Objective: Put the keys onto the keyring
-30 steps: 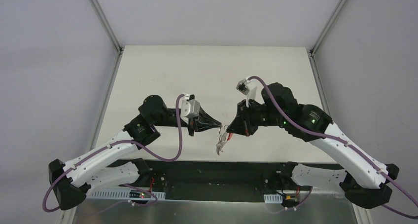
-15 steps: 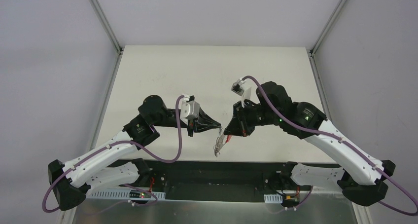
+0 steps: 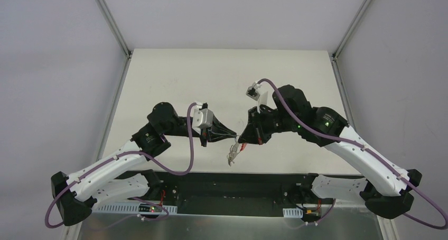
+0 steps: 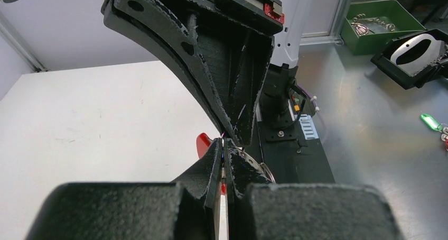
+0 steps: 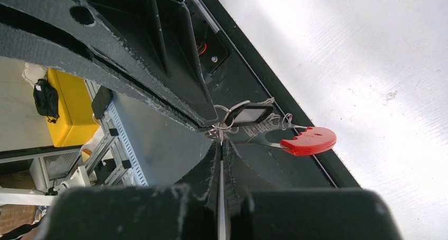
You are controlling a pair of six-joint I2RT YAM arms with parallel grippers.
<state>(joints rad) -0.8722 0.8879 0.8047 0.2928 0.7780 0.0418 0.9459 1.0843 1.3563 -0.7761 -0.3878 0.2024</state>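
- The left pincer (image 3: 231, 137) is pressing its fingers together, tip to tip with the right pincer (image 3: 243, 140), which is likewise pressed together; the two are meeting in the air over the near edge of the tabletop (image 3: 211, 81).
- The right pincer is pinching the thin wire of the keyring (image 5: 223, 125) right at its fingertips. The left pincer is nipping into the same knot of wire, but what exactly it is gripping cannot be told.
- The bundle is dangling just below and beside the two tips: the red crescent piece (image 5: 309, 139) is hanging out to one side, with the black oval tag (image 5: 251, 113) and the tiny silver keys (image 5: 266, 125) crowding close against the wire loops.
- Judging progress: the keys are sitting at the ring, yet whether they are threaded on or only bunched against it is too fine to see; the threading is probably under way, not finished.
- The wire, tag and keys are tangling in the narrow spot between the fingertips, and both pincers are blocking each other's view there.
- Beneath the pincers the black base rail (image 3: 227, 184) is running along the tabletop's near edge; a green bin (image 4: 378, 26) is sitting well apart, off the tabletop.
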